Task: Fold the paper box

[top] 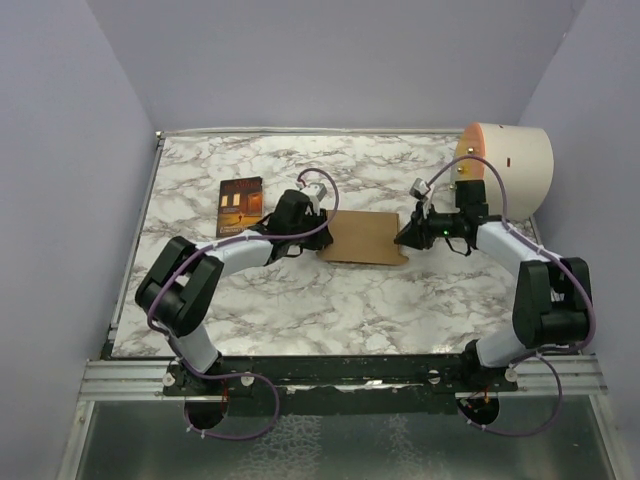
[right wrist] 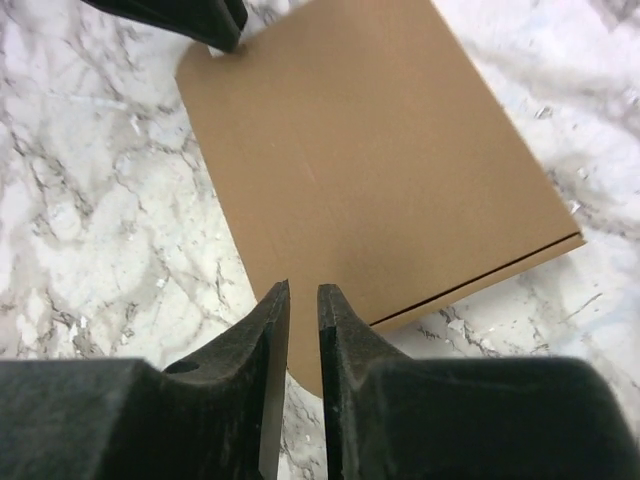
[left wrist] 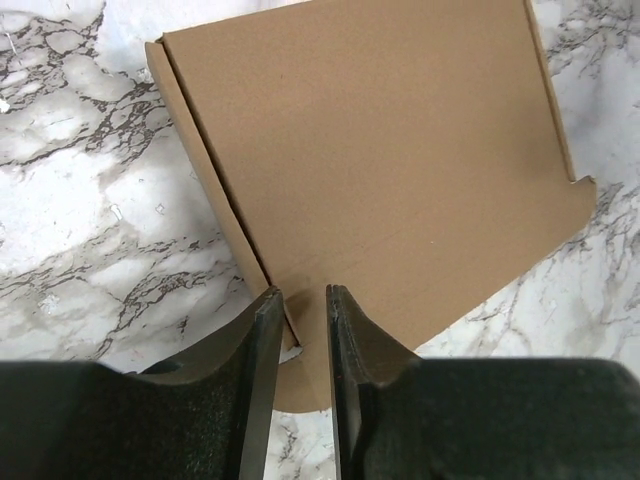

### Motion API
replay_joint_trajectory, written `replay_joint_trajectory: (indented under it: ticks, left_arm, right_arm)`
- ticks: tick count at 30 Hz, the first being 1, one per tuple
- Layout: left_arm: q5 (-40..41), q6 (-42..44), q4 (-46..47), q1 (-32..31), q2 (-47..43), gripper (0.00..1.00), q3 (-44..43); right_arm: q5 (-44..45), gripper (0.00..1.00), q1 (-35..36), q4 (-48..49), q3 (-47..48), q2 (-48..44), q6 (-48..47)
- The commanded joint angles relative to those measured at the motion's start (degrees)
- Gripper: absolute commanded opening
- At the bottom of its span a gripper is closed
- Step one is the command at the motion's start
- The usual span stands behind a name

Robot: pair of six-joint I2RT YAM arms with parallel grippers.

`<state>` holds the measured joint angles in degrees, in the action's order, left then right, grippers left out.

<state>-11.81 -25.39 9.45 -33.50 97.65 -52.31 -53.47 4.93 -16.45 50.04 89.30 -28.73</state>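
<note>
The paper box [top: 365,238] is plain brown cardboard lying flat and closed in the middle of the marble table [top: 300,310]. It also fills the left wrist view [left wrist: 380,150] and the right wrist view [right wrist: 370,150]. My left gripper [top: 322,238] is at the box's left end. Its jaws [left wrist: 305,292] stand almost shut with a narrow slit, over a rounded tab, holding nothing. My right gripper [top: 403,237] is at the box's right end. Its jaws [right wrist: 304,288] are likewise nearly closed over the box's rounded corner and empty. The left fingers [right wrist: 200,20] show at the top of the right wrist view.
A dark book [top: 240,206] with an orange cover picture lies left of the left gripper. A large cream cylinder [top: 510,170] lies on its side at the back right, close behind the right arm. Grey walls enclose the table on three sides.
</note>
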Motion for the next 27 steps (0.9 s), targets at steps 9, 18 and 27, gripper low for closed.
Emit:
replay_joint_trajectory:
  ticks: [9, 18, 27]
  left_arm:
    - [-8.4, -5.4, 7.4, 0.0, -5.4, 0.28, -0.8]
    - [-12.0, -8.0, 8.2, -2.7, 6.8, 0.20, -4.9]
    - [-10.0, -7.7, 6.2, -2.6, 8.8, 0.20, -5.1]
  right_arm:
    - [-10.9, 0.13, -2.0, 5.3, -2.5, 1.0, 9.2]
    - [-2.9, 0.01, -0.3, 3.9, 0.6, 8.9, 11.8]
    - [1.7, 0.02, -0.3, 2.0, 2.1, 10.8, 11.3]
